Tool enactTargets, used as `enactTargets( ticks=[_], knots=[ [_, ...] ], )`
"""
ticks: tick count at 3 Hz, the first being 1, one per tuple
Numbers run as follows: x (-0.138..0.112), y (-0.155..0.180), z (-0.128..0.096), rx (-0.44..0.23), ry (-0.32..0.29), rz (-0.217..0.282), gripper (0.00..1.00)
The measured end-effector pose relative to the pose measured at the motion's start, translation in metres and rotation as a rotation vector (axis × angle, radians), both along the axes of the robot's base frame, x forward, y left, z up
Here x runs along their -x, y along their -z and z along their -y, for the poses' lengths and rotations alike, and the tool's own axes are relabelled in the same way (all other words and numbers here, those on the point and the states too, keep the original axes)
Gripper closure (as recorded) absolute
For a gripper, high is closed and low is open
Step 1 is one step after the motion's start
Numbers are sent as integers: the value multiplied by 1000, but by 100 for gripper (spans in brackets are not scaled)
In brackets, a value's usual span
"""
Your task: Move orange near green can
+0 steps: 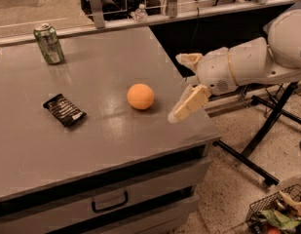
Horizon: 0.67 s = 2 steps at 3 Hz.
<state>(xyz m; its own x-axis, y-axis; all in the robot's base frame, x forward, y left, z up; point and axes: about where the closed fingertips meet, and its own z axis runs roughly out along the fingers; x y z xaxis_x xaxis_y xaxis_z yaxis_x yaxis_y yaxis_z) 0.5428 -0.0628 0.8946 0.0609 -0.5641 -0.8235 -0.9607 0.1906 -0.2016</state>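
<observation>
The orange (141, 96) sits near the middle of the grey table (111, 145). The green can (48, 43) stands upright at the table's far left corner, well apart from the orange. My gripper (181, 87) reaches in from the right over the table's right edge, just right of the orange and not touching it. Its two cream fingers (190, 103) are spread apart and hold nothing.
A flat black snack wrapper (64, 109) lies left of the orange, in front of the can. The table has a drawer with a handle (109, 201) below. A black metal stand (267, 126) and a wire basket (274, 213) are on the floor at right.
</observation>
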Motion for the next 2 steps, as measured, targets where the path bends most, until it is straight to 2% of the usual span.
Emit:
enactTargets(
  ticks=[2],
  knots=[
    [-18, 22, -30, -52, -26, -20, 0]
  ],
)
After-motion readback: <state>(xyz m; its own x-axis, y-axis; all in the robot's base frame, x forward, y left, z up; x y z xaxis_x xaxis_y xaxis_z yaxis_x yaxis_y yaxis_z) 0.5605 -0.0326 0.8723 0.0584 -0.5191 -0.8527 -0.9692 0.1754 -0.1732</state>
